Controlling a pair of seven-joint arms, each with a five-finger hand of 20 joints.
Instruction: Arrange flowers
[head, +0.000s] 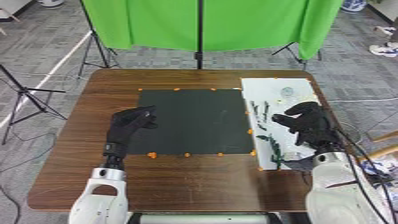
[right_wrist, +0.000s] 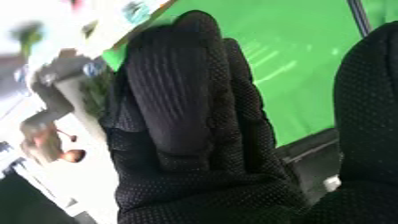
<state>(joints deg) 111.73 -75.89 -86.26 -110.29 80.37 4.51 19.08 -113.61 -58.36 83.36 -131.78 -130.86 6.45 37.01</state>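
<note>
Work area: a brown wooden table (head: 204, 187). The dark mat (head: 191, 122) lies at centre; the white mat (head: 259, 87) lies at right of the head view. The flower parts are on the white mat: thin green stems (head: 266, 111) along its left half, and a longer leafy stem (head: 274, 147) toward its lower end. A pale teal flower head lies near its upper end. The right hand (head: 311, 122) is over the mat's right side, fingers partly curled, thumb apart, gripping nothing. The left hand (head: 131, 119) is at the dark mat's left edge, relaxed, holding nothing. Handling: the stems should be light, fairly stiff and springy; the leaves should bend and may snag on glove fabric. Pinch one stem at mid-length, clear of the leaves. Caution: the clear container may be slippery and easily tipped; take it round the body, with low force.
</note>
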